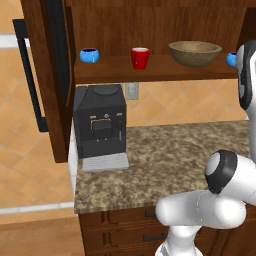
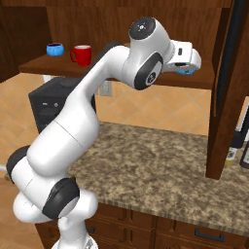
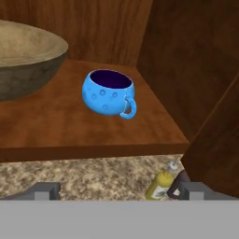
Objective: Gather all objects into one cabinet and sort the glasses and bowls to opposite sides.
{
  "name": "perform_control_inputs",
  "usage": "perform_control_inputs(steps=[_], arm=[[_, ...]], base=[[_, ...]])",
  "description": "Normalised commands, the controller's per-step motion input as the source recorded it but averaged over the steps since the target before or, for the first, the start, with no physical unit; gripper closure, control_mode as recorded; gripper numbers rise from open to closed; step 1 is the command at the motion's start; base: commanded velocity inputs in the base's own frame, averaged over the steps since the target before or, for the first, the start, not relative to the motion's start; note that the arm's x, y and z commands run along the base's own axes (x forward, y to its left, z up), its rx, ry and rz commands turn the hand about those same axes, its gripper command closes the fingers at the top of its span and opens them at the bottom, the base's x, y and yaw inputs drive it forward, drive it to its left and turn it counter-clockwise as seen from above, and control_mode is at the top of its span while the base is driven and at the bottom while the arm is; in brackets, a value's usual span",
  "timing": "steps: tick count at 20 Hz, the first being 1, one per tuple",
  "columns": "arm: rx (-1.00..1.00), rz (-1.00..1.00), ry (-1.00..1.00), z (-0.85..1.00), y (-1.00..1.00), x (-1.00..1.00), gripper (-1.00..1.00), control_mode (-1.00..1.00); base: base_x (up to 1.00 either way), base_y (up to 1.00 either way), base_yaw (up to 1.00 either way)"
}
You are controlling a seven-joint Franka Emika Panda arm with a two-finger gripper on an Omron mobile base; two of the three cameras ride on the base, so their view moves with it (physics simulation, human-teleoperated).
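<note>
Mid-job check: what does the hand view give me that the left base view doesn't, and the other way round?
Hand view alone: the right blue mug whole, handle to the right, standing apart from the wooden bowl, and a yellow bottle below the shelf. Left base view alone: the left blue mug, red cup and coffee machine. Both share the bowl, the cabinet shelf and the granite counter.

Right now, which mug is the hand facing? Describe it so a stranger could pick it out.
Find the open wall cabinet above the granite counter. On its shelf, right of the wide wooden bowl, stands a blue mug near the right wall. Unlike the other blue mug at the far left beside the red cup, it stands alone.
</note>
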Motion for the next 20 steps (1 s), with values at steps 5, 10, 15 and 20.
perform_control_inputs(steps=[5,10,15,20], arm=[[0.00,0.04,0.00,0.00,-0.01,0.16,-1.00,-1.00],[0.00,0.01,0.00,-0.09,0.00,0.20,-1.00,-1.00],[0.00,0.02,0.00,-0.25,0.00,0.13,-1.00,-1.00],[0.02,0.03,0.00,-0.18,-0.01,0.32,-1.00,-1.00]], base=[[0.00,0.00,0.00],[0.00,0.00,0.00],[0.00,0.00,0.00],[0.00,0.00,0.00]])
